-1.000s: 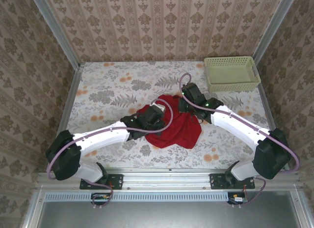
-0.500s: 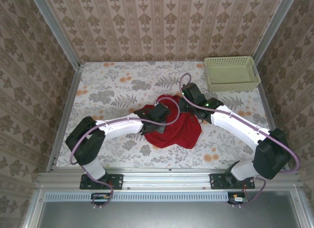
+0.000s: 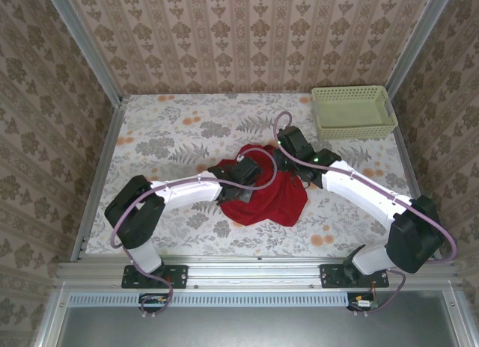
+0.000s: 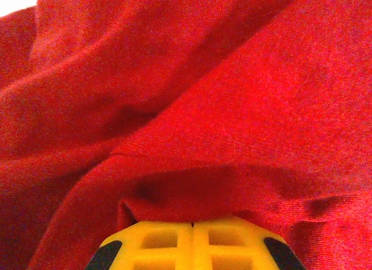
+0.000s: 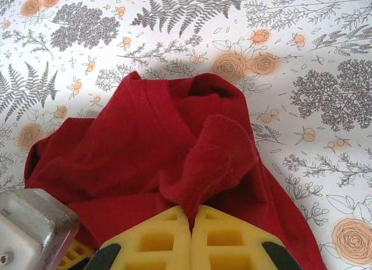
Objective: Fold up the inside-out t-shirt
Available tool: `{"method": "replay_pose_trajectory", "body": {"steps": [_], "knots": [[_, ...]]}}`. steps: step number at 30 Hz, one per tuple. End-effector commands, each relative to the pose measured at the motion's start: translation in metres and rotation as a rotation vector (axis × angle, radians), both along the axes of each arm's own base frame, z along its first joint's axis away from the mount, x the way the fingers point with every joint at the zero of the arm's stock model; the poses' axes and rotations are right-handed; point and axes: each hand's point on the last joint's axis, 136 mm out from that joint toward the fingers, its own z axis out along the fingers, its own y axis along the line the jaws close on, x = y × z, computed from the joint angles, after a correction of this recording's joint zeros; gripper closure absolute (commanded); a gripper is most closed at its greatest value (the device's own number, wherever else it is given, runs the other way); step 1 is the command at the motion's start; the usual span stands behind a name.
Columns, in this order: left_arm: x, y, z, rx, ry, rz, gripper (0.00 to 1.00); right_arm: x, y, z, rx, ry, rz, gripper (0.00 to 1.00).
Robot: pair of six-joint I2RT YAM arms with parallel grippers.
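While both arms reach toward the middle of the flowered table (image 3: 165,130), the inside-out t-shirt (image 3: 273,201) lies there as a crumpled red heap between the 2 wrists, a little nearer the front edge than the back. The left gripper (image 4: 192,224) has its yellow fingers pressed together, with a fold of the red cloth caught at their tips. The right gripper (image 5: 190,215) is closed too, pinching a raised ridge of the shirt that stands up in a small peak just past the tips. Beyond that peak a curved stitched edge runs across the heap, and past it lies bare fern-and-rose print. A pale green basket (image 3: 352,111) sits well apart, at the table's far right corner.
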Motion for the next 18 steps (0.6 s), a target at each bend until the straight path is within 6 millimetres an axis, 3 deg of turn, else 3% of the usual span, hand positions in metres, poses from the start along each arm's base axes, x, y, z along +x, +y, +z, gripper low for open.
{"method": "replay_pose_trajectory", "body": {"steps": [1,5,11,15,18], "knots": [[0.002,-0.003,0.042,-0.008,-0.083,-0.019,1.00,-0.002,-0.010,0.002,-0.033,-0.014,-0.029,1.00],[-0.011,-0.017,0.082,-0.070,-0.124,-0.079,1.00,0.006,-0.017,0.005,-0.079,-0.020,-0.069,1.00],[-0.042,-0.032,0.149,-0.240,-0.167,-0.182,1.00,0.033,-0.029,0.011,-0.130,-0.007,-0.150,1.00],[-0.058,-0.025,0.191,-0.394,-0.192,-0.220,1.00,0.041,-0.038,0.017,-0.136,-0.003,-0.187,1.00],[-0.057,-0.008,0.202,-0.506,-0.172,-0.199,1.00,0.043,-0.037,0.023,-0.133,-0.020,-0.175,1.00]]}}
